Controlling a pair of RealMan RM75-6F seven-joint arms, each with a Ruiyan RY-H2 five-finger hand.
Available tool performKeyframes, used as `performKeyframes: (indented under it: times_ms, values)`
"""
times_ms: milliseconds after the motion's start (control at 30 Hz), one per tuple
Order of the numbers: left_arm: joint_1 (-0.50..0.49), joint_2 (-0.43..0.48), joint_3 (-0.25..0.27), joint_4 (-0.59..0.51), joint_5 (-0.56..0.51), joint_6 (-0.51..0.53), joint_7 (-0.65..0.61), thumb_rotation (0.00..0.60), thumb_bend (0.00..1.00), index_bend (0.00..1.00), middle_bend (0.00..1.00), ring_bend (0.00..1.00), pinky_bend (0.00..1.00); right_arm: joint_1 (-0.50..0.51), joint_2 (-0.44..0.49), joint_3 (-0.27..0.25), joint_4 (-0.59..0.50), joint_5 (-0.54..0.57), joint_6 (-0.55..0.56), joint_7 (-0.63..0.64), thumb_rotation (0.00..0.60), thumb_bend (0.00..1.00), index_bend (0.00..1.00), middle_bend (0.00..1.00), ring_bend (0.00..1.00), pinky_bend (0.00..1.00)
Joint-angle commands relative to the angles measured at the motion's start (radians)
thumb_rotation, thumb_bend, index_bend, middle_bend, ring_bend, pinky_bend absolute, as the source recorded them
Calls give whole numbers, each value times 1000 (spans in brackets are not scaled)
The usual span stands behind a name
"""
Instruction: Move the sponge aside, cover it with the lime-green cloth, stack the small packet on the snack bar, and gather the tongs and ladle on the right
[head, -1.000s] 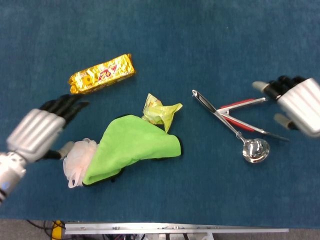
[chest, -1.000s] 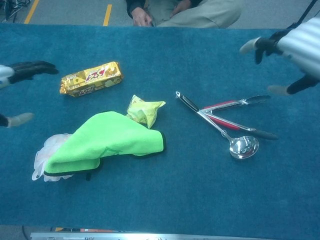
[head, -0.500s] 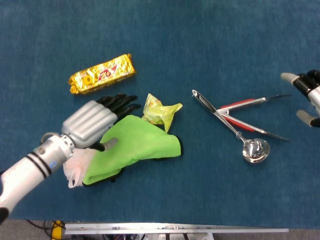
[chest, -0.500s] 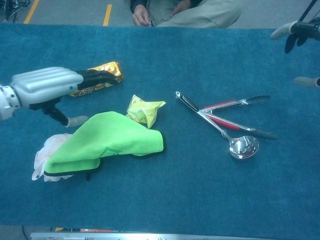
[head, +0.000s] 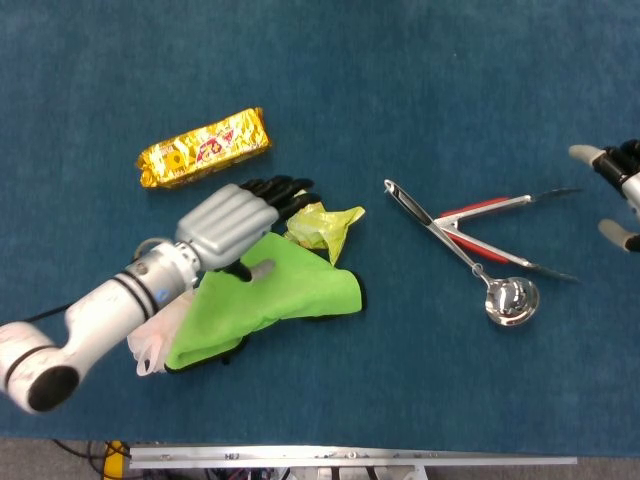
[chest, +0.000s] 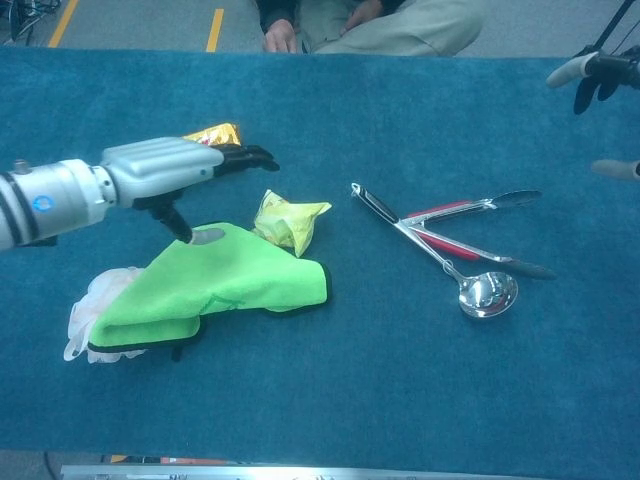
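The lime-green cloth (head: 285, 290) (chest: 225, 280) lies draped over the pale mesh sponge (head: 150, 335) (chest: 88, 305), which pokes out at its left. My left hand (head: 235, 220) (chest: 170, 170) hovers open over the cloth's upper left, fingers stretched toward the small yellow packet (head: 322, 225) (chest: 288, 220), holding nothing. The gold snack bar (head: 205, 147) (chest: 208, 133) lies behind it, partly hidden in the chest view. The red-handled tongs (head: 490, 228) (chest: 462, 225) and the steel ladle (head: 512, 300) (chest: 485, 292) lie crossed at the right. My right hand (head: 618, 190) (chest: 600, 90) is open at the far right edge.
A blue cloth-covered table (head: 400, 80) (chest: 400, 400) carries everything. A seated person (chest: 370, 22) is behind the far edge. A metal rail (head: 350, 458) runs along the near edge.
My left hand has swung in from the far left to above the cloth, fingers now reaching the packet. My right hand has drawn away to the right edge of view.
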Motion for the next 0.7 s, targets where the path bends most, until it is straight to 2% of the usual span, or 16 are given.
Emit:
performKeyframes:
  times_ms: [33, 400, 700]
  values:
    - [-37, -47, -9, 47, -28, -27, 9, 600, 355, 8, 1, 0, 148, 0, -3, 2, 6, 4, -4, 4, 600, 150, 228, 423, 368, 579]
    - [-112, -155, 5, 175, -129, -46, 99, 600, 356, 22, 23, 0, 148, 0, -10, 12, 25, 16, -18, 21, 600, 149, 228, 423, 368, 579]
    - [-148, -203, 47, 238, -200, -47, 184, 600, 356, 66, 54, 0, 148, -6, -7, 15, 32, 19, -17, 35, 600, 149, 228, 423, 368, 579]
